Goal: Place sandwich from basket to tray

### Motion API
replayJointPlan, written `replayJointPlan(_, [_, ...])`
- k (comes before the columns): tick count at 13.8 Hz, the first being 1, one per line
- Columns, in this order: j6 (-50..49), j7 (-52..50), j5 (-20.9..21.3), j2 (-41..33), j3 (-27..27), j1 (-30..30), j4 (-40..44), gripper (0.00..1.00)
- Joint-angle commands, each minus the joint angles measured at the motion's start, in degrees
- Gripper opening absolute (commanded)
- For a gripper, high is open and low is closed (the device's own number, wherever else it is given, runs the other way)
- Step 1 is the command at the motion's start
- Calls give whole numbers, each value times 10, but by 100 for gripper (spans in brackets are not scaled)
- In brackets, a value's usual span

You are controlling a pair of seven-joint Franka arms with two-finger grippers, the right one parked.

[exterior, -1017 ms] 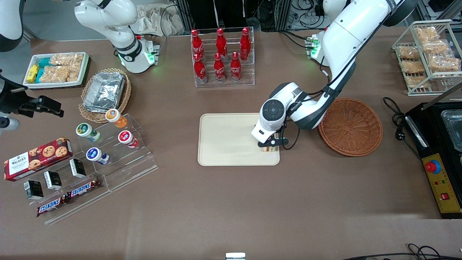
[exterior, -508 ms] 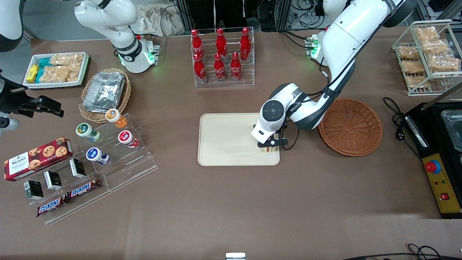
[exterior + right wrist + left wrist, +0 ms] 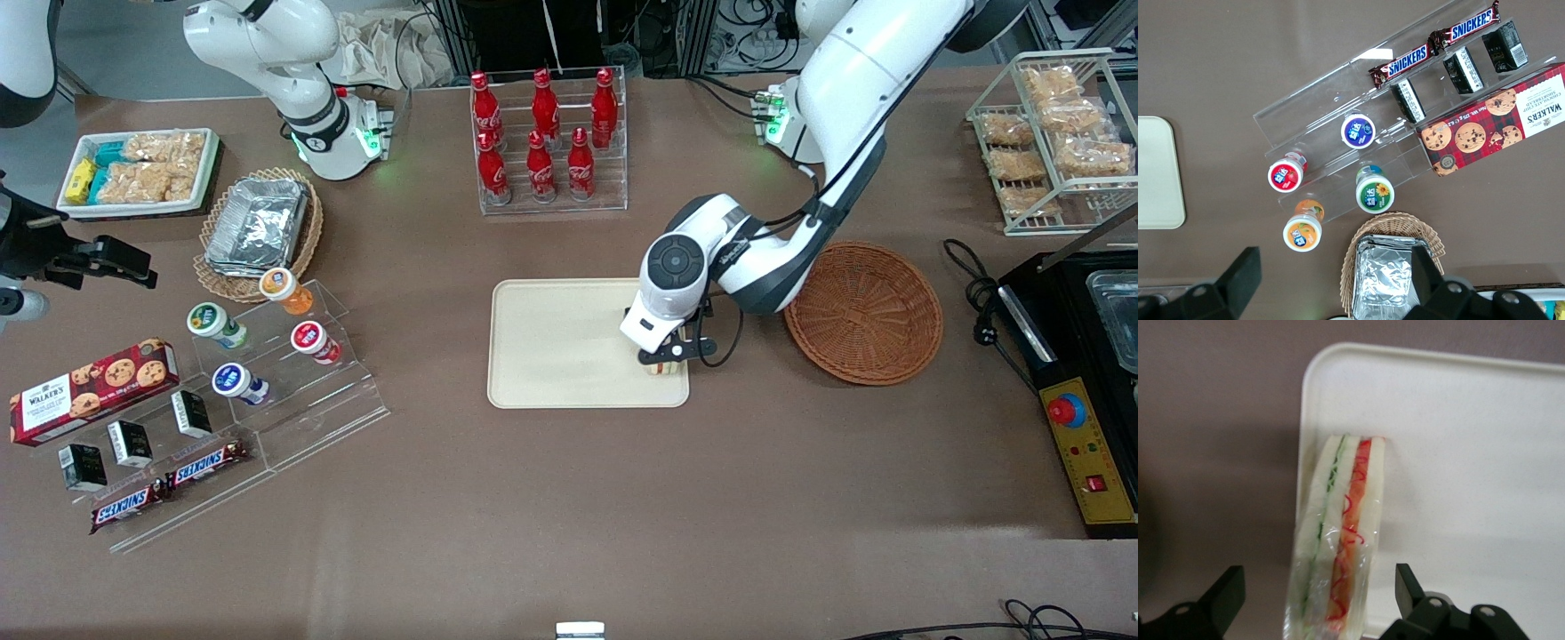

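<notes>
The table [image 3: 569, 498] carries much besides the task's things. The tray [image 3: 551, 347] lies mid-table, and the basket [image 3: 867, 311] sits beside it toward the working arm's end, holding nothing that shows. The left arm reaches over the gap between the two, its wrist covering the tray's edge nearest the basket. A clear rack of red bottles [image 3: 547, 133] stands farther from the front camera than the tray, well apart from it. Toward the parked arm's end are a tan basket of foil containers [image 3: 258, 227], a stepped clear stand with small cups [image 3: 267, 338], a cookie box [image 3: 93, 378] and two Snickers bars [image 3: 169, 484].

The gripper [image 3: 1318, 600] hangs just above the middle of the tray's edge nearest the basket, released, its fingers [image 3: 1408, 587] spread clear on either side of the sandwich [image 3: 1338, 540]. The sandwich stands on edge along the tray's rim there, wrapped in clear film. In the front view the gripper hides nearly all of it. Whether it leans on the rim I cannot tell.
</notes>
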Motion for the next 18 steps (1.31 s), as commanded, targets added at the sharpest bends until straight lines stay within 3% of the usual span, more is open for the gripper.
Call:
replayJointPlan(1, [-40, -10, -17, -69, -1, 1, -6, 100])
replayJointPlan(4, [-94, 73, -64, -128, 0, 36, -6, 100])
replayJointPlan(8, [-181, 253, -108, -205, 1, 130, -6, 100])
replayJointPlan(18, [-282, 604, -108, -272, 4, 316, 56, 100])
